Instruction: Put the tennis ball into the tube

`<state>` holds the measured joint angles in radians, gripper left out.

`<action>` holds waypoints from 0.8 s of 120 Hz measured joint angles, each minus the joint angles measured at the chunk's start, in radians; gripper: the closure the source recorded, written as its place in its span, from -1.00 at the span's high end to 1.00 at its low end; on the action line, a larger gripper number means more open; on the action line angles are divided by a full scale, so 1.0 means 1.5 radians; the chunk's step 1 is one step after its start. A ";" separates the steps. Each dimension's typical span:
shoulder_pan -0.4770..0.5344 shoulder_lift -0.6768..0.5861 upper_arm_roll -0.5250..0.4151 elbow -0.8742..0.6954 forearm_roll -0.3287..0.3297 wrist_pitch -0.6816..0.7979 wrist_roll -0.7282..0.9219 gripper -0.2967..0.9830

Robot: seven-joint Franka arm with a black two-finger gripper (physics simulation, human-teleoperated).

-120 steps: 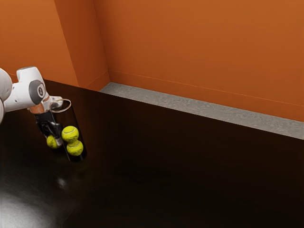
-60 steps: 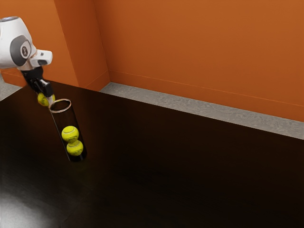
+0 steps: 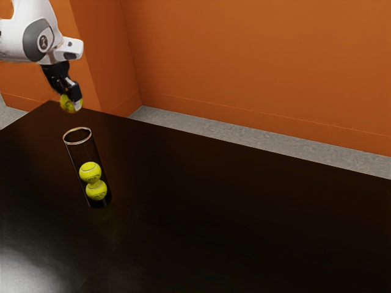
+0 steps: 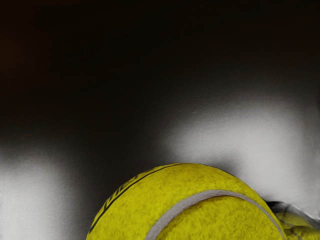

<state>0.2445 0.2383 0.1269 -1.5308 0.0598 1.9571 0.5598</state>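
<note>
“Hanging up there above the tabletop (image 3: 214, 213), is that the tennis ball (image 3: 68, 105)?”

“That's it, held by the end effector (image 3: 72, 102). The fingers (image 3: 76, 93) are closed in on it from two sides, standing about a ball's width apart. It's higher than the tube's rim (image 3: 66, 138) and apart from it.”

“And the tube (image 3: 87, 152), where does that stand?”

“Upright on the tabletop, near the corner that sits toward the exterior view's left. It's clear-walled, so you can see right into it. The rim is a pale ring, open at the top.”

“I make out two balls inside.”

“Yes, one on the other. The lower ball (image 3: 96, 190) sits near the tube's bottom, and the upper ball (image 3: 90, 172) rests on it, about halfway up. The held one is outside, so that makes three.”

“How does it look from the hand's own camera?”

“The held ball is large there, with a grey seam curving over it and some black lettering along one side. Just past it there's a bit of dark, glassy edge with yellow showing through, though I can't say for sure what part that is. Beneath, pale glare spreads over the dark tabletop.”

“Quite a room, too: orange walls (image 3: 256, 61) and a grey strip of floor (image 3: 244, 136) beyond the tabletop's far edge.”
</note>
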 joint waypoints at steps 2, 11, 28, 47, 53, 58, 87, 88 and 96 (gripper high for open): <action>0.000 0.000 -0.004 0.002 0.003 -0.001 -0.002 -0.45; 0.000 -0.001 -0.030 0.010 0.018 -0.003 -0.014 -0.45; -0.001 -0.002 -0.080 0.028 0.053 -0.013 -0.040 -0.44; 0.001 -0.008 -0.104 0.028 0.071 -0.050 -0.074 -0.45; 0.001 -0.011 -0.104 0.026 0.073 -0.066 -0.085 -0.46; 0.001 -0.014 -0.105 0.025 0.074 -0.081 -0.095 -0.46; 0.001 -0.024 -0.102 0.016 0.070 -0.169 -0.156 -0.46; 0.001 -0.024 -0.102 0.015 0.070 -0.171 -0.157 -0.46; 0.001 -0.024 -0.096 0.007 0.065 -0.185 -0.171 -0.46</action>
<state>0.2457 0.2016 -0.0169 -1.5210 0.1580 1.6790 0.3035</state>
